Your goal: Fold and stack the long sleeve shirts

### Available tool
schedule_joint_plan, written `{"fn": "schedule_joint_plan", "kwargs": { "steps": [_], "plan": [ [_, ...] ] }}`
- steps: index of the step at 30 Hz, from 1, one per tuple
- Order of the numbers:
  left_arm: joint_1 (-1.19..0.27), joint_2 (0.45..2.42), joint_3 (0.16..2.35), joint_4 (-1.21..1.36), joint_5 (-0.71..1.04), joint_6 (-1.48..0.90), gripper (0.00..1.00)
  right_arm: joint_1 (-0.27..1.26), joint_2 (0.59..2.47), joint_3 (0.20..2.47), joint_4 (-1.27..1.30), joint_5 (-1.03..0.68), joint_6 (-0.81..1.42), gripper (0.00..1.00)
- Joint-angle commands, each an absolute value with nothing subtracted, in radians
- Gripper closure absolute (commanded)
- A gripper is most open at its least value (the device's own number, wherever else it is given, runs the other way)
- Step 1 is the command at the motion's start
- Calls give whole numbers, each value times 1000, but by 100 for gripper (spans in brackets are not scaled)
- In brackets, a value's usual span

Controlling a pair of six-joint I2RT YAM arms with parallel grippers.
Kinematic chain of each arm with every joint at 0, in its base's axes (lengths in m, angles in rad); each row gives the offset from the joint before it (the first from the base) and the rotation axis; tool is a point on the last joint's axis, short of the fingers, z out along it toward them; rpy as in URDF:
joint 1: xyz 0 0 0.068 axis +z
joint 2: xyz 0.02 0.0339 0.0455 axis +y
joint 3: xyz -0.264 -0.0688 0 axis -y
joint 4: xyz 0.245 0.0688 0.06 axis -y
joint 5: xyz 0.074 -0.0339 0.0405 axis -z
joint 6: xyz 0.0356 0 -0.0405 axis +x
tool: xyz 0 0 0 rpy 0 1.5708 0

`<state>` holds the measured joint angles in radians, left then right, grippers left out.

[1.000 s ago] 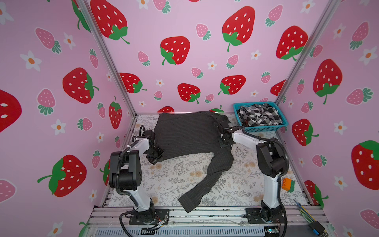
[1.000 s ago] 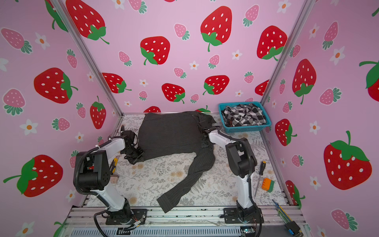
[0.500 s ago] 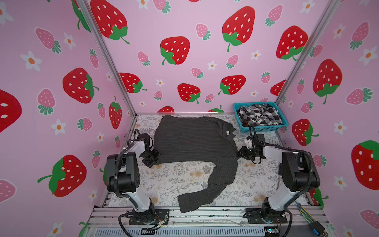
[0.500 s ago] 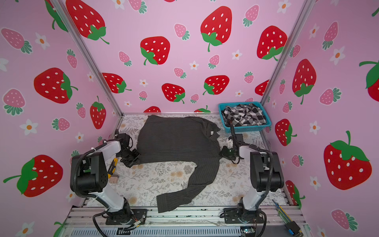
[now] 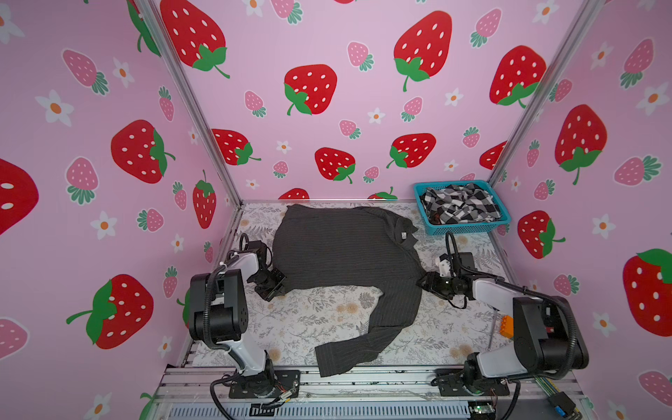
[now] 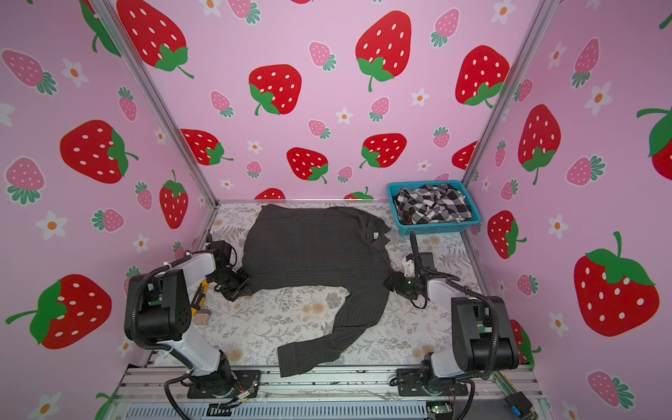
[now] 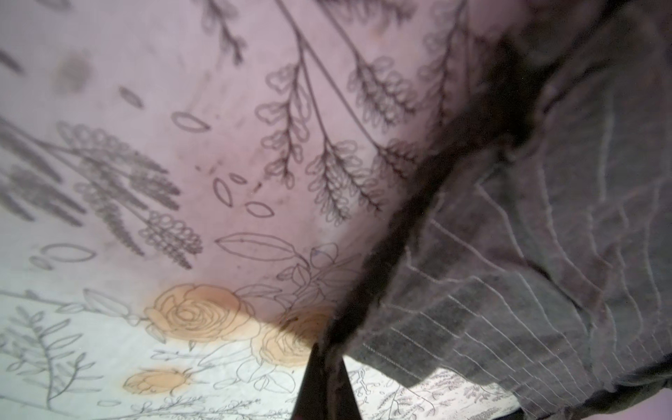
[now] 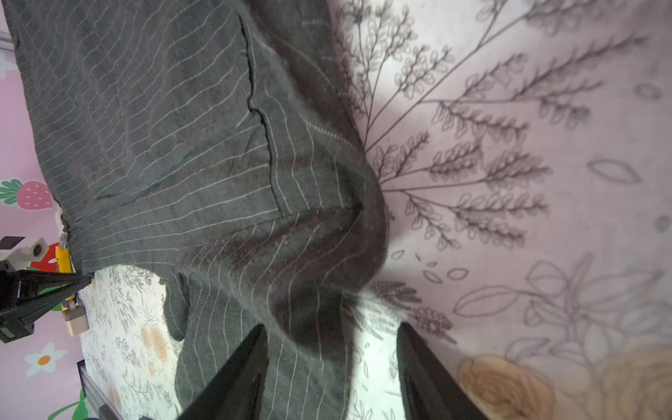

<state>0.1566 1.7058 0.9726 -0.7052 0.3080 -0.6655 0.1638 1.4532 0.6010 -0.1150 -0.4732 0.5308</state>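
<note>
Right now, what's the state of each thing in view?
pinstriped shirt: spread flat, one sleeve trailing toward the front
checked shirt: crumpled, in the blue basket
blue basket: upright, back right corner
left gripper: jaws shut on the pinstriped shirt's edge
right gripper: jaws open at the shirt's shoulder

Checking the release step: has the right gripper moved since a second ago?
Yes. The right gripper has pulled back from near the blue basket toward the front rail, now open at the shoulder of the grey shirt.
</note>
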Motion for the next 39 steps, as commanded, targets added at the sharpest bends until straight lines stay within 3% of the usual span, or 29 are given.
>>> {"fn": "schedule_joint_plan", "kwargs": {
  "steps": [1, 4, 8, 14, 20, 29, 39],
  "plan": [
    [160, 1672, 979, -738, 322, -658, 100, 170, 1484, 563, -111, -455, 554, 41],
    [161, 1657, 975, -744, 313, -653, 100, 169, 1552, 557, -26, -467, 534, 46],
    [161, 1648, 972, -749, 319, -657, 100, 170, 1580, 553, 16, -521, 539, 69],
    [163, 1623, 968, -749, 334, -675, 100, 175, 1414, 548, -74, -522, 546, 99],
    [163, 1498, 940, -817, 295, -687, 100, 174, 1180, 576, -281, -450, 583, 100],
    [169, 1377, 871, -868, 317, -729, 100, 170, 1048, 578, -399, -463, 636, 100],
    [176, 1533, 1101, -845, 326, -739, 100, 169, 1315, 857, -336, -529, 619, 100]
  ]
}}
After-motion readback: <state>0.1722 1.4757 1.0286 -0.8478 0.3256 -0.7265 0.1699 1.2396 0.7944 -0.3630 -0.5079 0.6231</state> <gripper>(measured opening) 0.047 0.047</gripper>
